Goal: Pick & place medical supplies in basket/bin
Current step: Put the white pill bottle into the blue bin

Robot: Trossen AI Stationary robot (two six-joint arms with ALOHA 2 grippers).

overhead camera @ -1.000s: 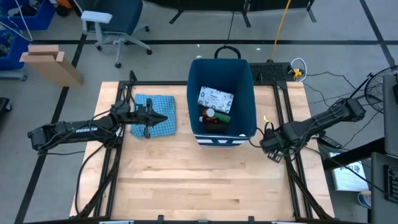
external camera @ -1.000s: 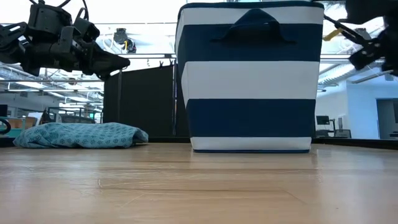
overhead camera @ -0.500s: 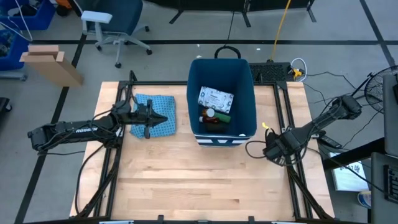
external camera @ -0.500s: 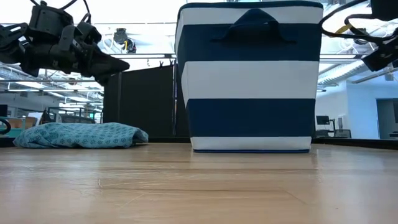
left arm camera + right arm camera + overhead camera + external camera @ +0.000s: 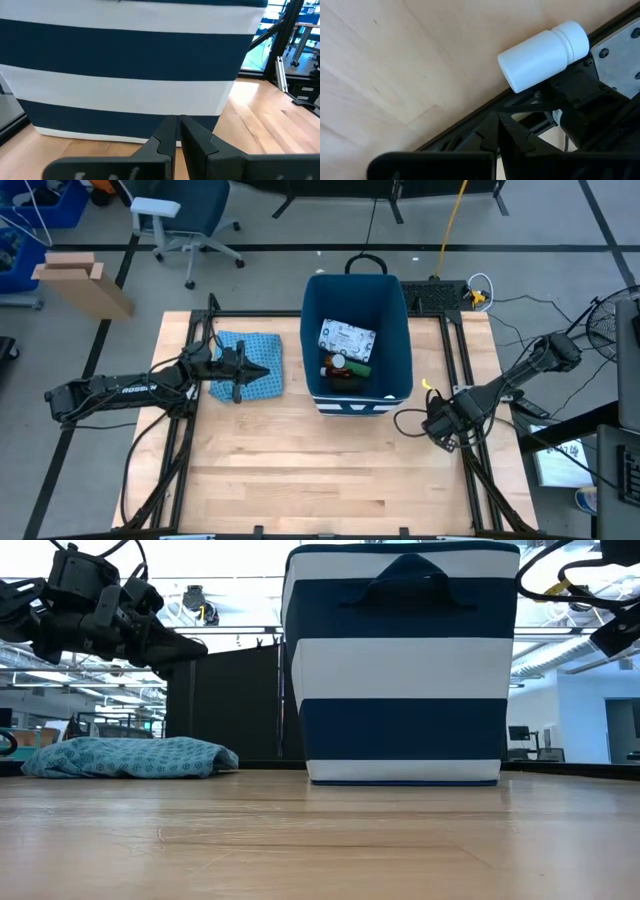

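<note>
Hovering right gripper [image 5: 498, 131] above white bottle [image 5: 543, 55]

Light wooden table [image 5: 300, 470], striped blue bin [image 5: 357, 403], patterned cloth [image 5: 262, 360], white bottle [image 5: 543, 55] seemingly at its edge.

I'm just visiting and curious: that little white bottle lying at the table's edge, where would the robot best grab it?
Probably across the white bottle's smooth round body, not the narrower cap end. It lies on its side against the dark frame rail, so coming from above with one finger on each long side looks safest. The right gripper, fingers together, is nearest, though the rail leaves little room on that side.
</note>
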